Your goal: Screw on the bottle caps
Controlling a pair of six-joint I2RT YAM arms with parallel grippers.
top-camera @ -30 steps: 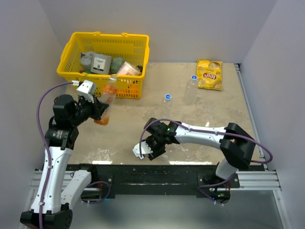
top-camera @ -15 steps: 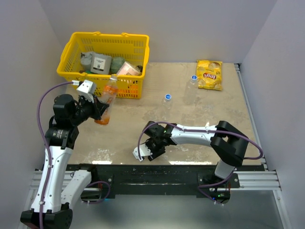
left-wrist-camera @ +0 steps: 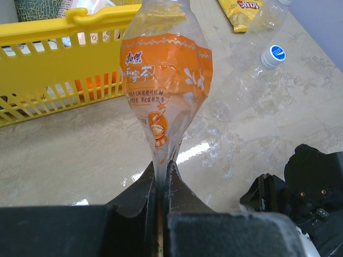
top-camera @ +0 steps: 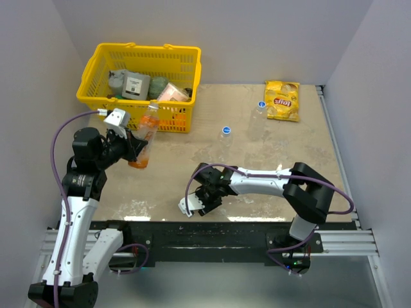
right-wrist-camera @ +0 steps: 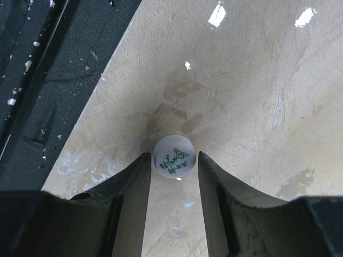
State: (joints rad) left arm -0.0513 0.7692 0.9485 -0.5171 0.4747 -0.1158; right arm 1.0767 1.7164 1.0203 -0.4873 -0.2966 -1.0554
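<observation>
Tabletop (right-wrist-camera: 257, 80), cap (right-wrist-camera: 172, 155) perhaps gripped, right end effector (right-wrist-camera: 174, 159)

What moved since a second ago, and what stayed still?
The right arm pulled in a little toward the left, and the right gripper now has a finger each side of the whitish cap, not clearly squeezing it. Nothing was let go. The left gripper still pinches the orange bottle; the clear bottles and yellow basket stayed put.
</observation>
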